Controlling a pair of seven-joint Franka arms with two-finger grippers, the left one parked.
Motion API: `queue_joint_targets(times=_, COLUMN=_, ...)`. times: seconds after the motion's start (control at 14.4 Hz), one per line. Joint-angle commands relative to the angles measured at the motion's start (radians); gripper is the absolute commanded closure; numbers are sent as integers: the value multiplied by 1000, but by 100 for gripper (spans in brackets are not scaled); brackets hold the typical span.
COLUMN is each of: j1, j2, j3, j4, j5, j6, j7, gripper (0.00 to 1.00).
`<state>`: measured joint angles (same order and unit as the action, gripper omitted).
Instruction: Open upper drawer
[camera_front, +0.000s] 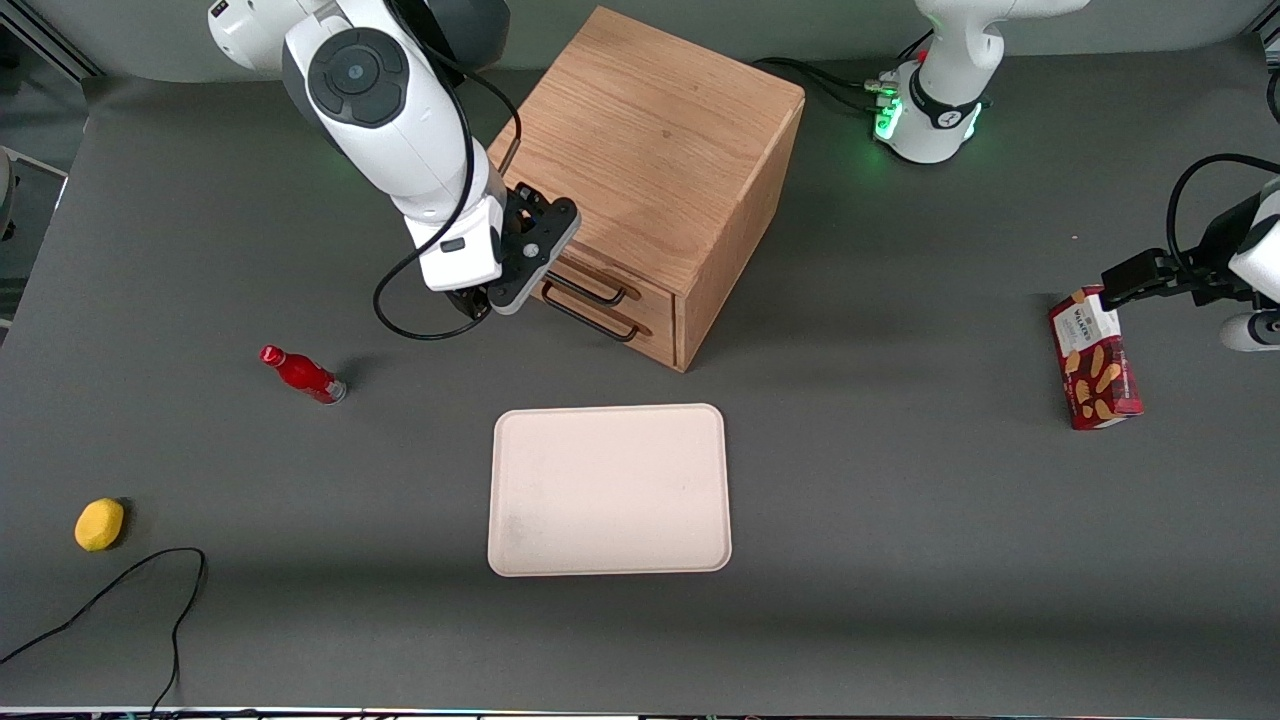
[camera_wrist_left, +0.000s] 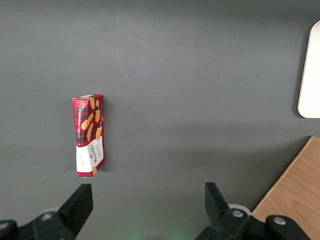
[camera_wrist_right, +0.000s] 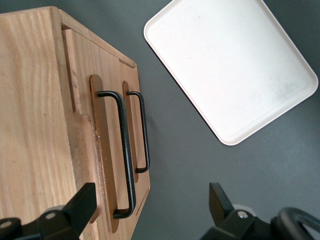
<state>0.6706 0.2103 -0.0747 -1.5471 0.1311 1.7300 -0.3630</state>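
Observation:
The light-oak cabinet (camera_front: 650, 170) stands at the table's middle, its two drawers facing the front camera at a slant. The upper drawer (camera_front: 655, 289) sits flush in the cabinet, with its long black wire handle (camera_front: 592, 291) just above the lower drawer's handle (camera_front: 588, 320). My gripper (camera_front: 492, 300) hangs open in front of the drawers, at the handles' end toward the working arm. In the right wrist view the upper handle (camera_wrist_right: 125, 150) runs between my spread fingertips (camera_wrist_right: 84, 201); they touch nothing. The lower handle (camera_wrist_right: 143, 131) lies just beside it.
A white tray (camera_front: 610, 490) lies on the table nearer the front camera than the cabinet. A red bottle (camera_front: 303, 374) and a yellow fruit (camera_front: 99, 524) lie toward the working arm's end. A red biscuit box (camera_front: 1095, 360) lies toward the parked arm's end.

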Motion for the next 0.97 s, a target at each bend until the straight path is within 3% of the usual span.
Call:
queue_joint_targets(times=0.0, j1=17, j2=-9, j3=-19, j4=-13, j5=44, j6=0, j7=-75, gripper=0)
queue_joint_targets(times=0.49, j1=23, j2=-11, j3=-17, j4=-62, j5=50, j6=34, j7=-83, gripper=0)
queue_joint_targets(times=0.9, j1=35, j2=-31, j3=-17, j4=-174, j5=48, j6=155, j7=-83, gripper=0)
